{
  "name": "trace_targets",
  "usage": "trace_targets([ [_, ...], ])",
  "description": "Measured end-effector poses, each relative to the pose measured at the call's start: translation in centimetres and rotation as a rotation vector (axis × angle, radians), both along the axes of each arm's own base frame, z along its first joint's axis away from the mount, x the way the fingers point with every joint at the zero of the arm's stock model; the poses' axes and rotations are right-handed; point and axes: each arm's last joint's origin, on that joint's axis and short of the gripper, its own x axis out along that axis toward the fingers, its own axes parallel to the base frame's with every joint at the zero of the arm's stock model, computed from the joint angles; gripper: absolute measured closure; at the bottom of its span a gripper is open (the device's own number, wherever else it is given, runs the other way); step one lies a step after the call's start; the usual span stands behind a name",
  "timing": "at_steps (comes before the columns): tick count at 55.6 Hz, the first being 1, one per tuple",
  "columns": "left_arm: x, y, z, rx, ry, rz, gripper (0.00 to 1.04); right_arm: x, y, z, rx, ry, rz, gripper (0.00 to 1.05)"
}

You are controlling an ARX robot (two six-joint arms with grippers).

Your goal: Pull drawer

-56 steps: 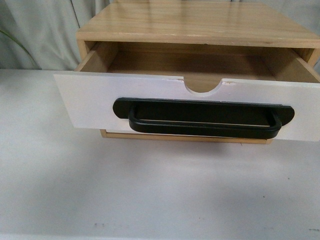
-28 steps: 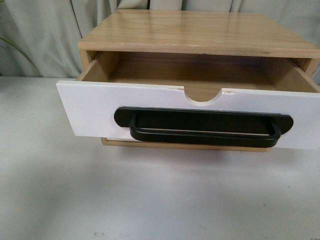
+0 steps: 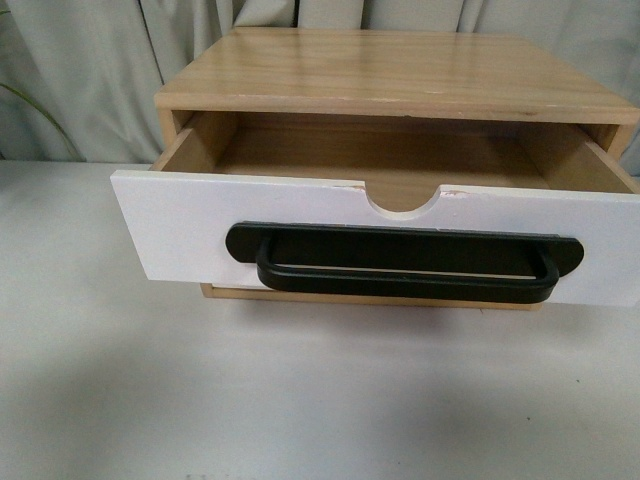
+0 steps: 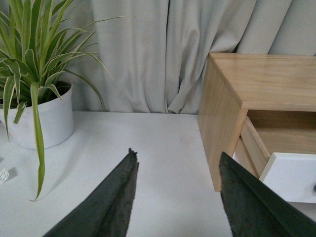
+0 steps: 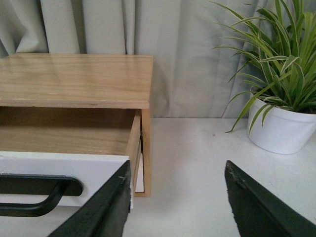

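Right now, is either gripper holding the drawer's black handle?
No; the front view shows the black handle of the drawer free, with no gripper on it.

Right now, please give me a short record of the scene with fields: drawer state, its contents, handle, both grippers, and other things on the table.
drawer: pulled out of the cabinet, front slightly skewed
contents: nothing visible inside
handle: black bar, nothing gripping it
left gripper: jaws apart, holding nothing, beside the cabinet
right gripper: jaws apart, holding nothing, near the drawer's corner
plants: one pot on each side
table: white
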Motion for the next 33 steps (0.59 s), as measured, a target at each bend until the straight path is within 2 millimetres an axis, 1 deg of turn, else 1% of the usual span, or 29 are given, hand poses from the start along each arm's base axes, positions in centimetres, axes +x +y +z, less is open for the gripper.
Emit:
trace_targets([
  [2,-0.1,0.0,-0.2,0.0,-0.001,0.0,0.68,-0.1,-0.1,-0.1,0.002,0.0,0.0,0.65],
  [7,-0.4,0.0,-0.7,-0.002,-0.002,-0.001,0.86,-0.3,-0.6,-0.4,0.004,-0.002,-0.001,0.83],
  [11,-0.6,0.0,-1.1,-0.002,0.002,-0.001,0.96,-0.4,-0.9,-0.6,0.005,-0.003,-0.002,0.93],
  [12,-0.7,0.0,-1.2,-0.002,0.001,-0.001,1.0,-0.5,-1.0,-0.7,0.006,-0.003,-0.001,0.98],
  [15,-0.8,0.0,-1.3,-0.008,0.0,-0.001,1.01,-0.6,-1.2,-0.8,0.005,-0.003,-0.003,1.04],
  [20,-1.0,0.0,-1.6,-0.009,-0.002,-0.001,1.01,-0.7,-1.4,-1.0,0.009,-0.003,-0.004,1.04],
  [23,-1.1,0.0,-1.7,-0.01,-0.002,-0.001,1.01,-0.8,-1.8,-1.2,0.01,-0.002,0.025,1.04],
  [28,-1.3,0.0,-2.0,-0.011,0.0,-0.001,1.01,-0.9,-2.4,-1.4,0.011,-0.005,-0.01,1.04],
  [31,-1.4,0.0,-2.2,-0.012,0.0,0.0,1.01,-1.1,-2.5,-2.0,0.011,-0.011,-0.013,1.04],
  [33,-1.5,0.0,-2.3,-0.012,0.0,0.0,1.01,-1.1,-2.5,-2.0,0.011,-0.01,-0.01,1.04],
])
